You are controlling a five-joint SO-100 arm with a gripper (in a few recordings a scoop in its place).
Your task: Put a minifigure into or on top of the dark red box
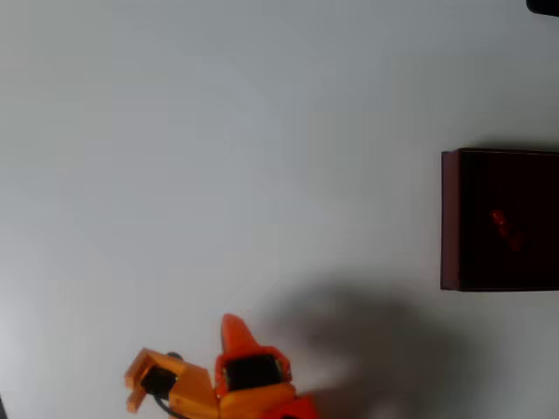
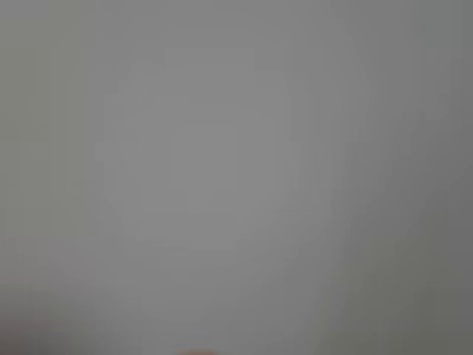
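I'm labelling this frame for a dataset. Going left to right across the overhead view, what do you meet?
The orange gripper at the bottom edge, then bare white table, then the dark red box at the right edge, with the small red minifigure inside it.

Pale grey-white counter (image 1: pixel 218 131) spans overhead view, surface plain. Soft dark shadow (image 1: pixel 367 340) lies on counter at lower middle. Small black object (image 1: pixel 543 5) cut off at top right corner, identity unclear. Wrist view: blurred uniform grey surface (image 2: pixel 236 177).
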